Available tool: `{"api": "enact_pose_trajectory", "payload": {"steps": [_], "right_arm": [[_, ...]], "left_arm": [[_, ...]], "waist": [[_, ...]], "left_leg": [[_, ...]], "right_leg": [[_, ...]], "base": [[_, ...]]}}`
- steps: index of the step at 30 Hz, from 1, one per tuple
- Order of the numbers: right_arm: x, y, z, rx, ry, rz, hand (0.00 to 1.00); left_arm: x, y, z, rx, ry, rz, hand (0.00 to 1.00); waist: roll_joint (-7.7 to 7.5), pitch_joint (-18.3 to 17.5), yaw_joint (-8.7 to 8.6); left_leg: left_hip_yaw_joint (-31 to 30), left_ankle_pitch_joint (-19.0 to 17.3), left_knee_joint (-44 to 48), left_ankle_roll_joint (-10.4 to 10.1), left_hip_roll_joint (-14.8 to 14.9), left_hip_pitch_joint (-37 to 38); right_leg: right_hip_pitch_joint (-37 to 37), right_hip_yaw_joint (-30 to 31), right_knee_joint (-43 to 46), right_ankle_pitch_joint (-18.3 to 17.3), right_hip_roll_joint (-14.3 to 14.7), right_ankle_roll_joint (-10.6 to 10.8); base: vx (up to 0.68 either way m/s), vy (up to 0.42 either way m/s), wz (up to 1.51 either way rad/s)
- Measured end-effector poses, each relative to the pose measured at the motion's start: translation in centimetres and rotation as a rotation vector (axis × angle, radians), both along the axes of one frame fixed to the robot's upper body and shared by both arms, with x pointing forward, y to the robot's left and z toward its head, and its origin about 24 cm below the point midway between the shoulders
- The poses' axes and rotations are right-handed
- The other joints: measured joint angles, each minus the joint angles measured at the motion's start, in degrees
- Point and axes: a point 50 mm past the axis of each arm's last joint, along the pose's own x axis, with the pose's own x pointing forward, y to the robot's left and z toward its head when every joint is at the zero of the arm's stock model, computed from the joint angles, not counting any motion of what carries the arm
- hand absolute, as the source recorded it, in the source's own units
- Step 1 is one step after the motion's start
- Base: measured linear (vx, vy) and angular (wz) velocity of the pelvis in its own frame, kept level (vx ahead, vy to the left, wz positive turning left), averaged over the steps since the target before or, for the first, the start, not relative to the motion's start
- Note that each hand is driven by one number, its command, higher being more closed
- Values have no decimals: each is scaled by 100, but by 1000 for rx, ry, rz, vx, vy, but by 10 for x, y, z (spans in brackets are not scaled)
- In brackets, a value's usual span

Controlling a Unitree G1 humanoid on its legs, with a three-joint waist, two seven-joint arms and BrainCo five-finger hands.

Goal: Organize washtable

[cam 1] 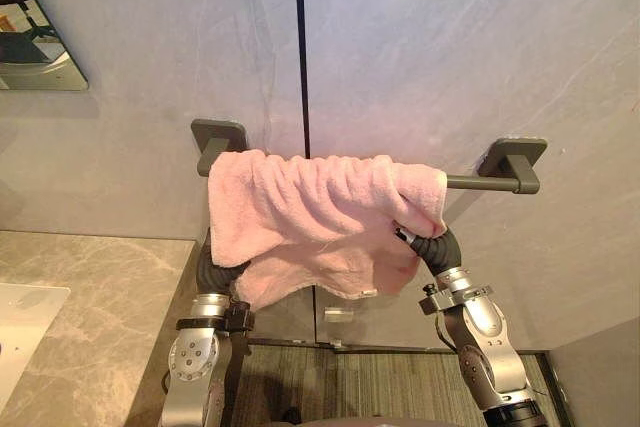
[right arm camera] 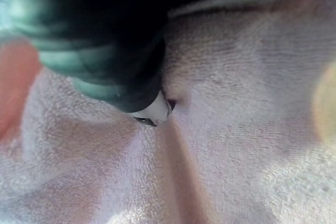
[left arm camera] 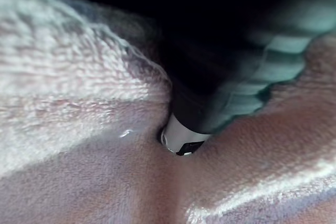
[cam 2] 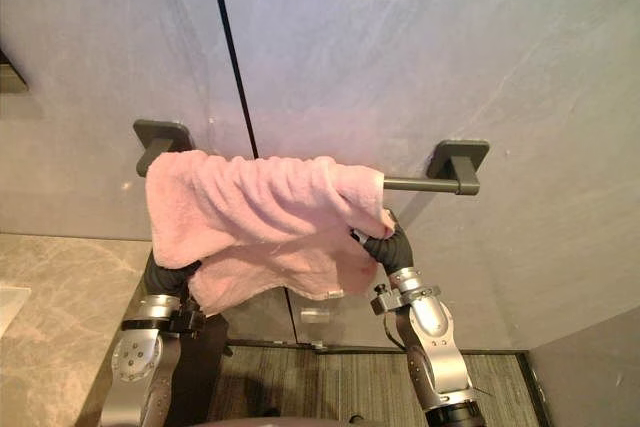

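A pink towel (cam 1: 300,209) hangs bunched over a grey bar (cam 1: 482,183) fixed to the marble wall, covering the bar's left two thirds and sagging lower in the middle. My left hand (cam 1: 213,272) reaches up behind the towel's lower left edge, its dark ribbed cover showing below the cloth. My right hand (cam 1: 438,247) goes in under the towel's right end, just below the bar. In both wrist views the ribbed covers (left arm camera: 226,87) (right arm camera: 105,51) press into pink cloth (left arm camera: 79,103) (right arm camera: 252,103), with a silvery fingertip showing beyond each.
A beige marble countertop (cam 1: 100,317) lies at the lower left, with a white basin's corner (cam 1: 20,332) at its edge. A mirror's corner (cam 1: 35,47) hangs at the upper left. Striped floor (cam 1: 380,387) shows below the towel.
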Motion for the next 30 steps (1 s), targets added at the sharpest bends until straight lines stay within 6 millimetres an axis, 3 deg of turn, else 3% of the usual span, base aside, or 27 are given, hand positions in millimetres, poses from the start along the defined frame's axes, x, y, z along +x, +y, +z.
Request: {"api": "enact_pose_trajectory", "payload": {"steps": [12, 16, 30], "right_arm": [[2, -14, 0, -14, -1, -57, 100], [5, -15, -7, -27, 31, -61, 100], [6, -17, -22, -97, 75, -71, 100]], "left_arm": [[10, -9, 4, 0, -25, -57, 100], [12, -9, -7, 0, 21, -56, 100], [15, -10, -33, -24, 138, -56, 100]], "waist": [[16, 3, -179], [27, 3, -279], [144, -61, -280]], "left_leg": [[98, -7, 3, 14, -9, -31], [119, -8, -1, 14, -9, -32], [90, -32, -8, -14, 0, -36]], "right_leg": [[-72, 105, -4, 22, -3, 22], [-83, 122, -4, 22, -2, 22], [-79, 107, 3, 4, -2, 51]], "base": [[-7, -4, -4], [-8, -5, -2], [-9, -6, 1]]}}
